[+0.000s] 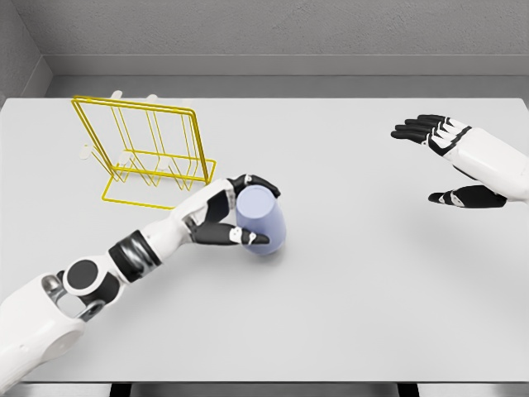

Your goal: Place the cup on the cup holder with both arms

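Cup, smooth cyl., in left hand

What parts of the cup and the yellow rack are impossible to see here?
There is only the head view, so:
- The cup: its left side is covered by the left robot hand wrapped around it, and its opening cannot be seen from this angle.
- The cup holder: its thin yellow wires overlap, so the pegs are too fine to count.
- The right robot hand: its arm is cut off by the right edge.
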`<state>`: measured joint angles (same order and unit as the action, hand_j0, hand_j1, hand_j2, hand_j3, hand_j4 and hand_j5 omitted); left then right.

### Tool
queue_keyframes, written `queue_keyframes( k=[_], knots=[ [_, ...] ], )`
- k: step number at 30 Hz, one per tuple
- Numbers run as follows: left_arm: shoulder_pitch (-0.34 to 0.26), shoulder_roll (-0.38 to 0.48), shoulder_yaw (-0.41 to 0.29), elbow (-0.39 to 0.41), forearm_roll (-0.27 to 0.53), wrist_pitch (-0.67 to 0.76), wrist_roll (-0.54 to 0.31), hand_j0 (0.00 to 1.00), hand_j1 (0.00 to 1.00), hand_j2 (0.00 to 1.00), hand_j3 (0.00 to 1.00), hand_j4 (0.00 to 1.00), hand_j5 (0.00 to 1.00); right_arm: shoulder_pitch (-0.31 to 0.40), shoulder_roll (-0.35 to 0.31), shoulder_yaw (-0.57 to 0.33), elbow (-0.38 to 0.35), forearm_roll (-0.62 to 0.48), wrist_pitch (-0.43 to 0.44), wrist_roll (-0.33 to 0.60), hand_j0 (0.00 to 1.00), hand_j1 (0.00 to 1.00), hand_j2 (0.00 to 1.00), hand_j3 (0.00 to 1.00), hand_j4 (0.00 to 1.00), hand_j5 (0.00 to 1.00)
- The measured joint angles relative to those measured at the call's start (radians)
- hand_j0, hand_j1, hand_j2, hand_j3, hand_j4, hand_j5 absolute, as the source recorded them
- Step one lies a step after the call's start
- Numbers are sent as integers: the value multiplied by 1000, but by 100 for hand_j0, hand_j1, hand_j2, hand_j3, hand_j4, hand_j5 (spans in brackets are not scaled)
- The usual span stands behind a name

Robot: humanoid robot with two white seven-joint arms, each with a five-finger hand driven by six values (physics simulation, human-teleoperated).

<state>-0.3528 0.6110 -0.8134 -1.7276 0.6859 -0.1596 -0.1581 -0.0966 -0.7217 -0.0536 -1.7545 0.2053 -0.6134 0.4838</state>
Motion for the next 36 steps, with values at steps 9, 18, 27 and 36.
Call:
queue_keyframes(
  k=[9, 18, 27, 36],
  knots=[
    [-3, 77, 38, -63, 17, -13, 0, 56, 56, 56, 56, 56, 56, 0, 0, 0, 0, 0, 0, 0, 100, 100, 100, 100, 100, 100],
    [-25, 144, 68, -71, 40, -62, 0, 56, 56, 56, 56, 56, 56, 0, 0, 0, 0, 0, 0, 0, 100, 100, 100, 100, 100, 100],
    [-37, 164, 87, -72, 44, -111, 1, 56, 56, 56, 56, 56, 56, 0, 0, 0, 0, 0, 0, 0, 100, 100, 100, 100, 100, 100],
    [-37, 206, 106, -72, 46, -140, 1, 57, 57, 57, 57, 57, 57, 0, 0, 0, 0, 0, 0, 0, 100, 100, 100, 100, 100, 100]
  ],
)
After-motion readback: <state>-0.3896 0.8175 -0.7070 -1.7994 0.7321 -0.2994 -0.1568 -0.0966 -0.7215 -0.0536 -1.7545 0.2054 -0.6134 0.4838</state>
